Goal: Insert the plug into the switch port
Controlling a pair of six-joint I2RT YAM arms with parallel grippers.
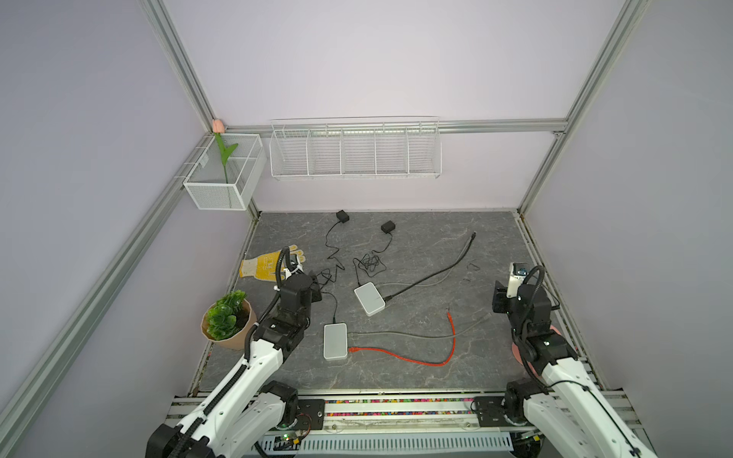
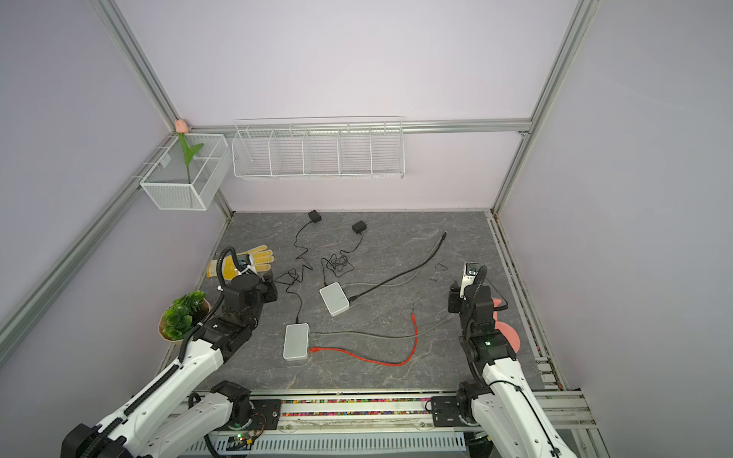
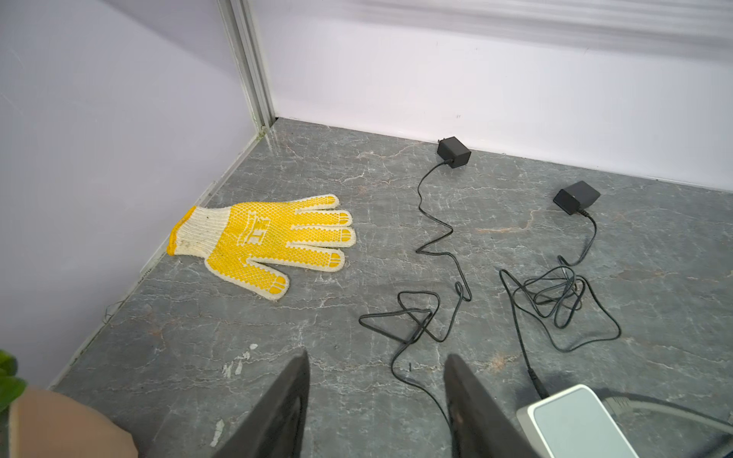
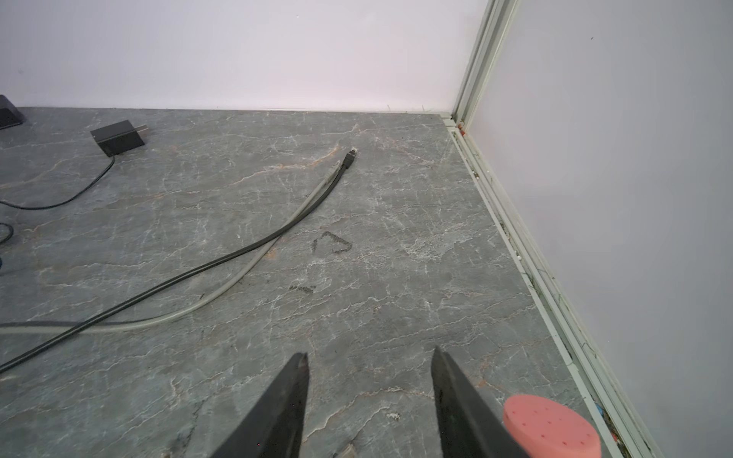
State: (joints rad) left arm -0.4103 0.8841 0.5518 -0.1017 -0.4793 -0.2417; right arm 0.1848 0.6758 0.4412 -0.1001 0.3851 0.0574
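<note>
Two white switches lie on the grey table in both top views: a near one and a tilted one behind it. A red cable and a grey cable run from the near switch; the red cable's free plug lies mid-right. A black cable leaves the tilted switch and its plug rests far back. My left gripper hovers open left of the tilted switch, empty. My right gripper hangs open and empty at the right edge.
A yellow work glove lies at the left wall, and a potted plant stands near the left arm. Two black power adapters with tangled thin wires sit at the back. A pink disc lies beside the right gripper.
</note>
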